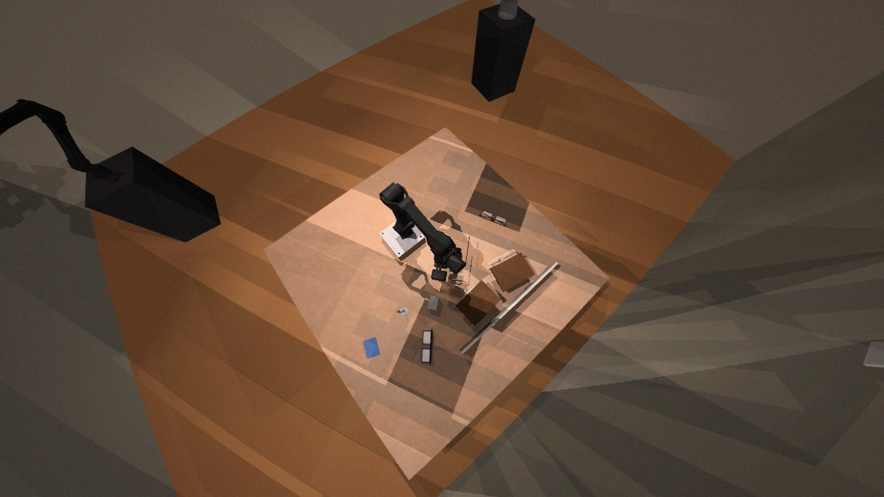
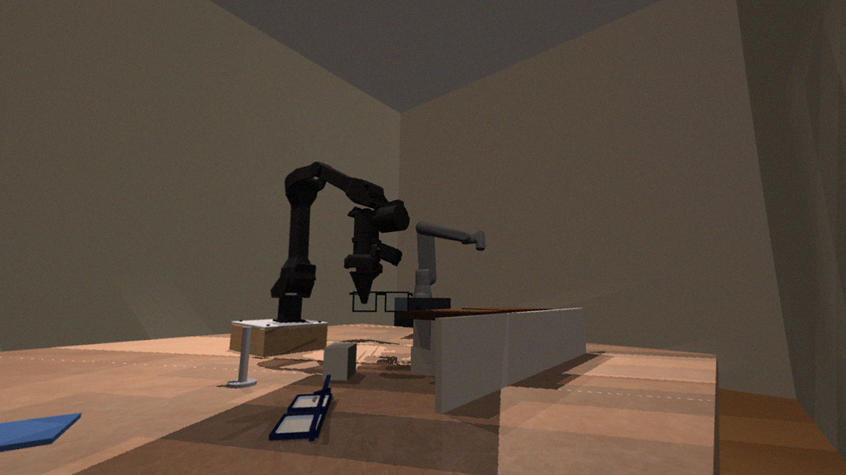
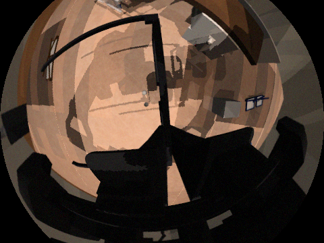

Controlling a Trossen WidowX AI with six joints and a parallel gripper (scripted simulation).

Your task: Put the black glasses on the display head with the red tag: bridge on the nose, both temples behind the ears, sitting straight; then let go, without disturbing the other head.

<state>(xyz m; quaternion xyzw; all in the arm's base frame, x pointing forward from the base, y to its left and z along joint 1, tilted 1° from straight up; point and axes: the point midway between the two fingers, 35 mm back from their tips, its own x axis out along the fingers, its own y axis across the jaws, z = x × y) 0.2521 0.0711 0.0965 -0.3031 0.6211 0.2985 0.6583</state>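
The gripper is closed on the black glasses, raised over the desk's middle and off both heads. Seen from the top, a long panel stands toward the lower-right edge; blue glasses lie toward the bottom corner, a blue square near the lower-left edge.
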